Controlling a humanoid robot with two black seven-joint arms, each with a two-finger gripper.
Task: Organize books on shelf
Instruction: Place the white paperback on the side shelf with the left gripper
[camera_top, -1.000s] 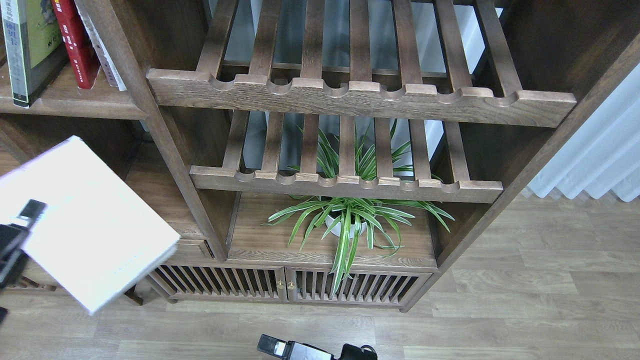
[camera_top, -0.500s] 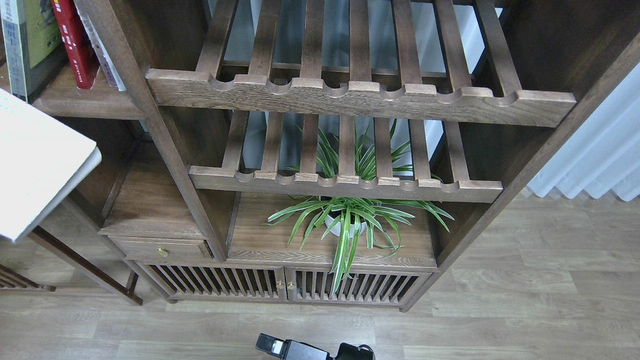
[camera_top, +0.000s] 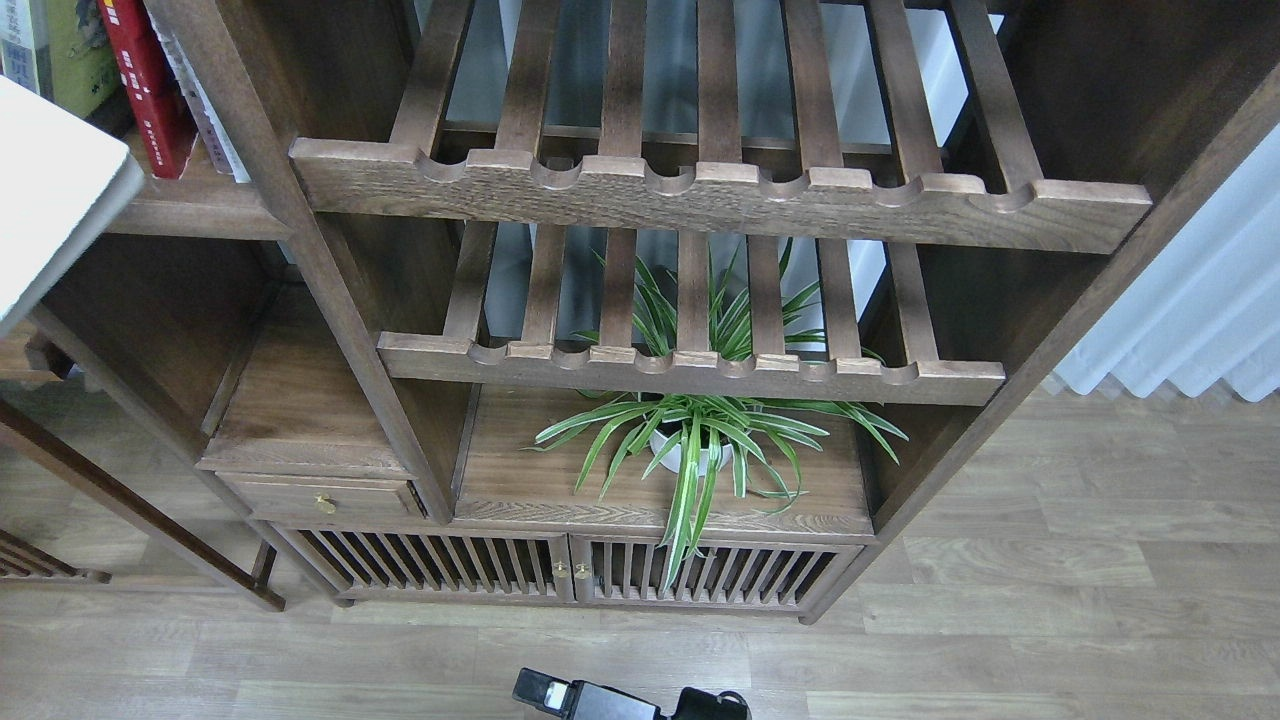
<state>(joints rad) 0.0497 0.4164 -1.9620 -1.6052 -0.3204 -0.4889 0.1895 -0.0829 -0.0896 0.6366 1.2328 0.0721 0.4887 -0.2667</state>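
On the dark plank shelf (camera_top: 205, 212) at the top left stand a black-and-yellow-green book (camera_top: 62, 48), a red book (camera_top: 150, 95) and a thin whitish book (camera_top: 205, 115) leaning against the upright post. A large white book (camera_top: 50, 185) with a plain cover hangs tilted at the left edge, in front of the shelf's left part; no purple strip shows on it. What holds it is out of view, and so is my left gripper. The black tip of my right gripper (camera_top: 540, 690) pokes in at the bottom edge, low above the floor; its fingers cannot be told apart.
Two slatted racks with notched front rails (camera_top: 720, 195) (camera_top: 690, 365) fill the middle bay. A potted spider plant (camera_top: 690, 440) stands below them. A small drawer (camera_top: 320, 495) and slatted doors (camera_top: 570, 570) sit lower down. White curtain (camera_top: 1190, 310) at right; wood floor (camera_top: 1000, 620) in front.
The white book has risen up and to the left, from low at the left to in front of the plank shelf. My left gripper has left the view. My right gripper has stayed put.
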